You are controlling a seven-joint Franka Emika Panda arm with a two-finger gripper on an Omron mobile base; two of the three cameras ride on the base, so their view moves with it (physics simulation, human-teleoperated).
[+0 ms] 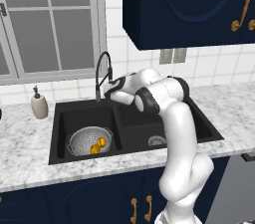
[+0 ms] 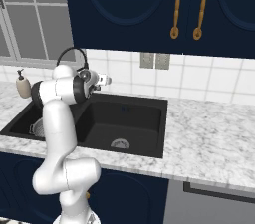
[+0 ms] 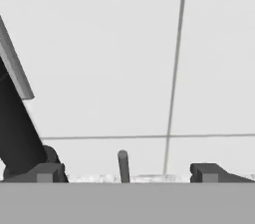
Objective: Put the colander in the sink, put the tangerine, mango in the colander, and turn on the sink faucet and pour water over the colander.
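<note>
The colander [image 1: 84,138] sits in the left basin of the black sink [image 1: 134,110], with the tangerine [image 1: 94,149] and the mango [image 1: 102,142] side by side inside it. My gripper [image 1: 103,91] is raised over the sink's back edge, right beside the lower stem of the sink faucet [image 1: 103,68], and points at the tiled wall. In the hand view the gripper [image 3: 129,173] is open with nothing held. The faucet's black stem [image 3: 15,133] stands at the left and a thin grey lever [image 3: 123,166] rises between the fingertips [image 3: 47,172]. Water is out of view.
A beige soap dispenser [image 1: 39,104] stands on the marble counter left of the sink. The right basin [image 2: 124,123] holds only its drain. Dark cabinets [image 1: 189,4] hang above, and a window [image 1: 50,24] is behind the faucet.
</note>
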